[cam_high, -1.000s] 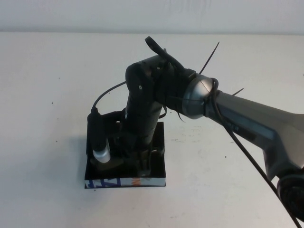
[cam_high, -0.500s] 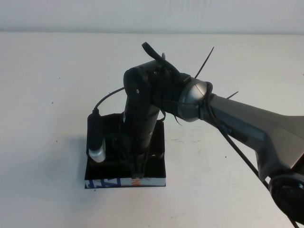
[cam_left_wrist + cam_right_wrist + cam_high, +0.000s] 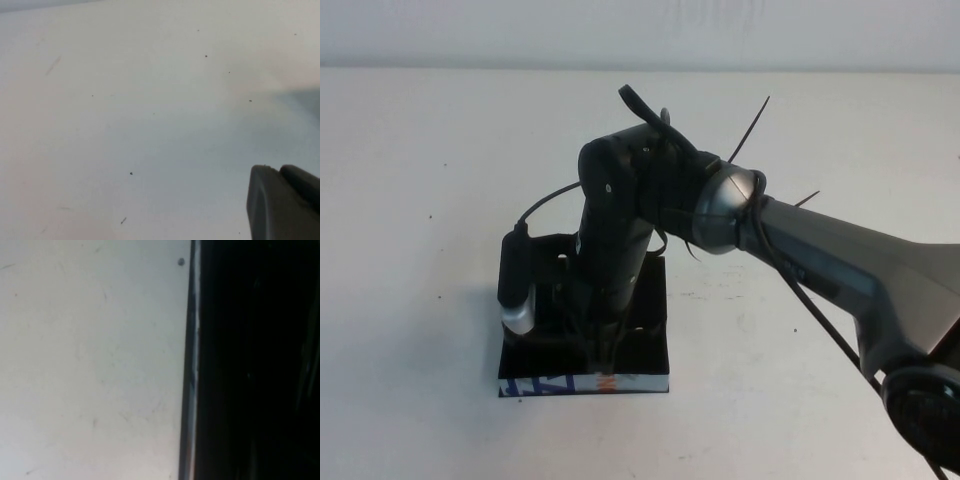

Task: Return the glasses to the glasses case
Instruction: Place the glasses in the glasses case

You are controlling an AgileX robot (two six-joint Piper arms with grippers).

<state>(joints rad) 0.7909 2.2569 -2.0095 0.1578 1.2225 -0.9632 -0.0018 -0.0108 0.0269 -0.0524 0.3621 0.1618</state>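
The black glasses case (image 3: 650,330) lies on the white table, its white, blue and orange printed strip (image 3: 552,383) facing me. My right gripper (image 3: 604,350) points straight down into the case near its front edge, and its tips are lost against the black. The glasses cannot be made out in any view. In the right wrist view the case (image 3: 250,360) fills one side as a black mass with a thin bright edge. My left gripper (image 3: 279,172) shows only in the left wrist view, over bare table, its two fingertips side by side with no gap and nothing between them.
The white table (image 3: 420,180) spreads around the case on all sides. The right arm's wrist camera (image 3: 516,290) and its cable hang over the case's left side. The arm's grey link (image 3: 860,260) crosses the right of the table.
The right arm's wrist has shifted slightly left and lowered, bringing the gripper nearer the case's front edge. The wrist camera has swung left. The case has not moved.
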